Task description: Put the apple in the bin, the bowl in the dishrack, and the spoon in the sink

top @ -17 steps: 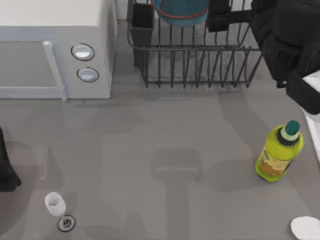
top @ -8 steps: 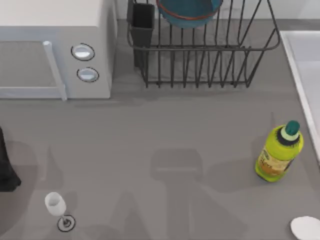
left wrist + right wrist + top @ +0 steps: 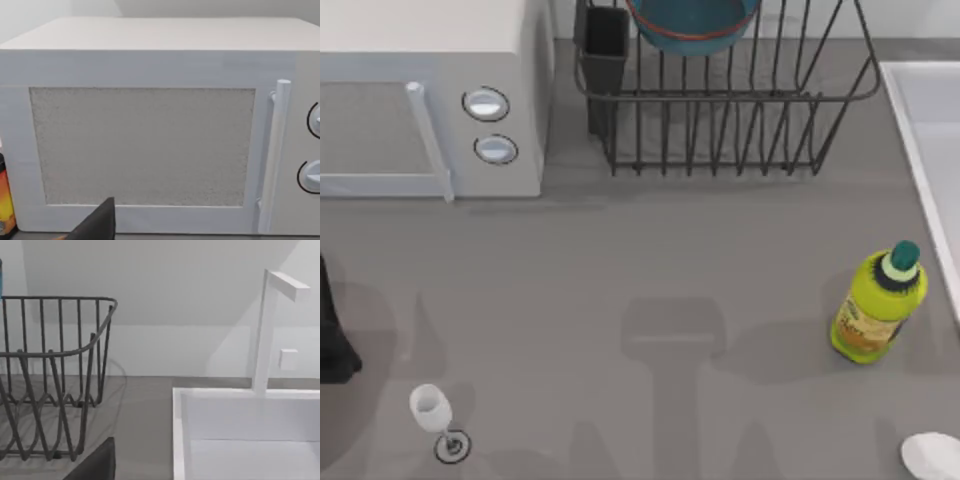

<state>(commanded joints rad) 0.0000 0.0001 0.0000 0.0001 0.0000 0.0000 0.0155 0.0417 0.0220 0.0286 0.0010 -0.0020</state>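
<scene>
Since a second ago the right arm has left the dishrack (image 3: 720, 120), and the table now lies unobstructed. Nearest, no spoon or apple can be made out. Farther back, the bowl (image 3: 692, 25) sits in the dishrack: done. The sink (image 3: 240, 430) faces the right wrist; both grippers' state cannot be told

Grey table (image 3: 620, 270) (soft shadows across it), white microwave (image 3: 430, 90), plain pale wall (image 3: 165, 285)
</scene>
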